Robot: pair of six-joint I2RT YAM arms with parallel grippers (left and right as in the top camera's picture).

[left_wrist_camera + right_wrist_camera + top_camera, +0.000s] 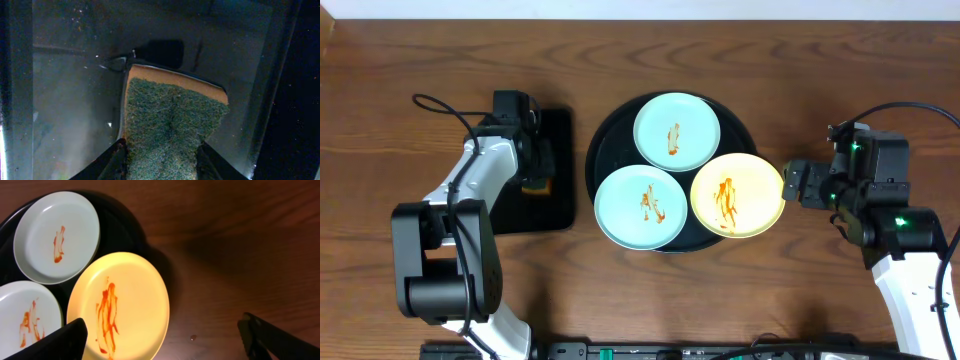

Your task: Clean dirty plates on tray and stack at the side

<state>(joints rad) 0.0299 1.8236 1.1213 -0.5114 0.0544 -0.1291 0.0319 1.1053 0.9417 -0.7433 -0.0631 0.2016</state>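
I see the large round black tray [603, 150] with a raised rim mid-frame in the overhead view, carrying three small round sauce-smeared plates: one mint-blue plate [677, 131] at top, a second mint-blue plate [641, 206] lower left and a pale yellow plate [737, 194] lower right, overhanging the rim. My left gripper [162, 157] pinches a green-faced yellow sponge [170, 115] over the small rectangular black tray [558, 205] at frame left. My right gripper [165, 337] has its fingers spread wide at the yellow plate's edge

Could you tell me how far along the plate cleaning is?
Done: nothing; both pale mint-blue plates and the pale yellow plate sit sauce-smeared on the round black tray, none stacked. In hand: the left gripper pinches a green-and-yellow scouring sponge; the right gripper is open beside the yellow plate. Left: wiping, stacking.
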